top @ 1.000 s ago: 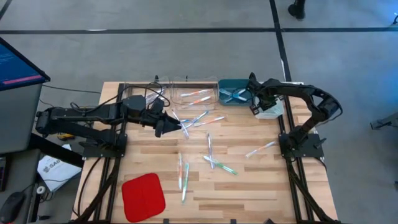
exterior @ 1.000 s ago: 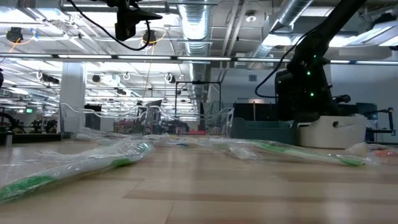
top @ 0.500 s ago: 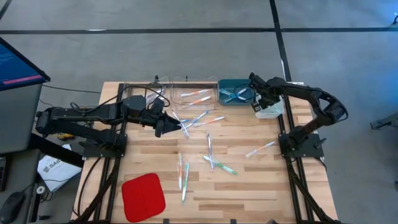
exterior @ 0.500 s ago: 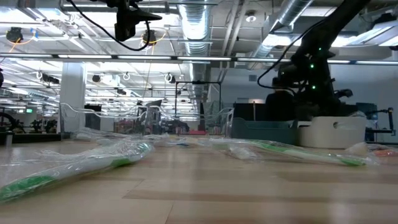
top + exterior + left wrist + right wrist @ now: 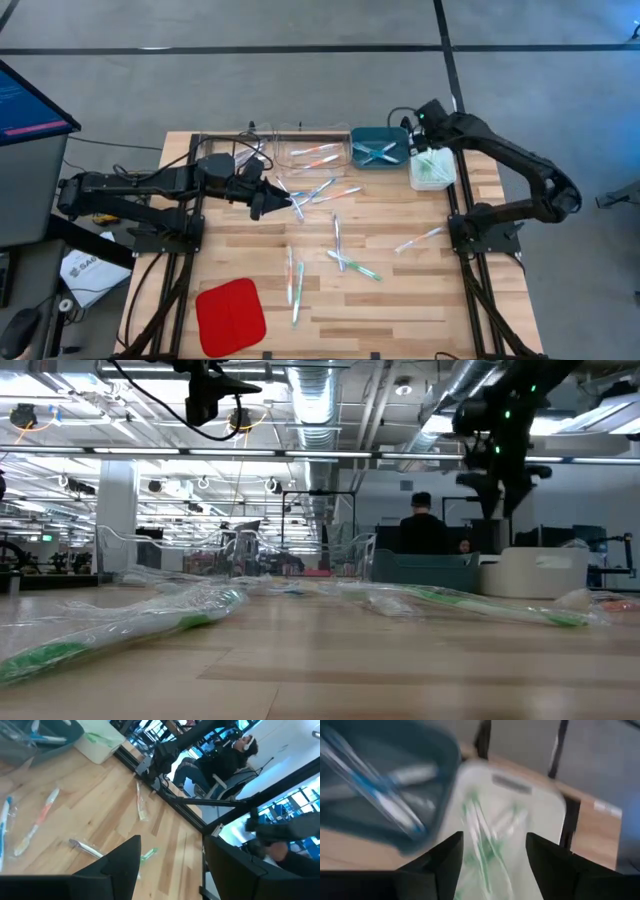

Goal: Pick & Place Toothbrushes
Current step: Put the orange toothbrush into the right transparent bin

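Several toothbrushes lie flat and scattered on the wooden table, such as one near the middle [image 5: 336,232] and one at the right [image 5: 420,238]. My left gripper [image 5: 272,203] hangs open high over the table, beside a cluster of toothbrushes [image 5: 315,190], with nothing between its fingers [image 5: 172,840]. My right gripper [image 5: 420,118] [image 5: 500,480] is open and empty, high above the bins. Below it [image 5: 495,837] the white bin [image 5: 540,805] holds green toothbrushes [image 5: 480,830], and the teal bin [image 5: 447,765] holds blue ones.
Four bins stand in a row at the far edge: two clear [image 5: 312,152], one teal [image 5: 378,148] and one white [image 5: 432,170]. A flat red pad [image 5: 230,315] lies at the near left. A person [image 5: 420,532] sits in the room behind the table.
My right gripper has risen from down at the white bin to well above it and has moved a little toward the table's far edge. The white bin, which the gripper covered before, now shows green toothbrushes inside.
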Available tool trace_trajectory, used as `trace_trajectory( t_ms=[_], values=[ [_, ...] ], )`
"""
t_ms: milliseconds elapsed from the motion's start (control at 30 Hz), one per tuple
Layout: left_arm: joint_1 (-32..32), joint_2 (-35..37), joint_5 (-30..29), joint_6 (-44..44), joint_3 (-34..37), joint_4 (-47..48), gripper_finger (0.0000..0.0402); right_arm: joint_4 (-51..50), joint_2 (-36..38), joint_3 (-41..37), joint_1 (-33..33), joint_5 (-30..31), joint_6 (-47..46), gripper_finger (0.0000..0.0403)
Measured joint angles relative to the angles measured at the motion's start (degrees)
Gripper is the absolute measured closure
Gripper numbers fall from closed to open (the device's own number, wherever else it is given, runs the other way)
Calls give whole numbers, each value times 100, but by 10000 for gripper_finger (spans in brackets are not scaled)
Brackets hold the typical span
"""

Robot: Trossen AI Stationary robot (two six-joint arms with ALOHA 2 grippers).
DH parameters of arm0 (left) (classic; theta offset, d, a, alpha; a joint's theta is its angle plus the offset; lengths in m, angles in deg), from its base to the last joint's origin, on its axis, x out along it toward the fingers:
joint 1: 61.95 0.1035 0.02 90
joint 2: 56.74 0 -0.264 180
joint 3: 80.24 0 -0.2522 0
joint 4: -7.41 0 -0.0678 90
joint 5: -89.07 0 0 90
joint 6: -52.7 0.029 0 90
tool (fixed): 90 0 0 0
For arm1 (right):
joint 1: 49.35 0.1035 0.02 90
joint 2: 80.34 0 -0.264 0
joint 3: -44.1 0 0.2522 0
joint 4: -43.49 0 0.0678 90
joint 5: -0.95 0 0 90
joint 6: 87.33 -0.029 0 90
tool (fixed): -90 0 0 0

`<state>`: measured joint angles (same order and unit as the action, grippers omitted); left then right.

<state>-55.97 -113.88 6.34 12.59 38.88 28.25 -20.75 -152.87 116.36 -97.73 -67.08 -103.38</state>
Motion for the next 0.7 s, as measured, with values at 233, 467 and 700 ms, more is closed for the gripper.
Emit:
trace_trajectory(
  t_ms=[233,467,700],
  values=[
    [46,0,-39,290,0,-117,188,740,543,511,345,-819,-4,205],
    [46,0,-129,548,0,-208,188,1899,809,597,908,-1811,-602,214],
    [19,0,-127,542,0,-210,188,2410,808,595,1805,-2222,-1219,227]
  ],
)
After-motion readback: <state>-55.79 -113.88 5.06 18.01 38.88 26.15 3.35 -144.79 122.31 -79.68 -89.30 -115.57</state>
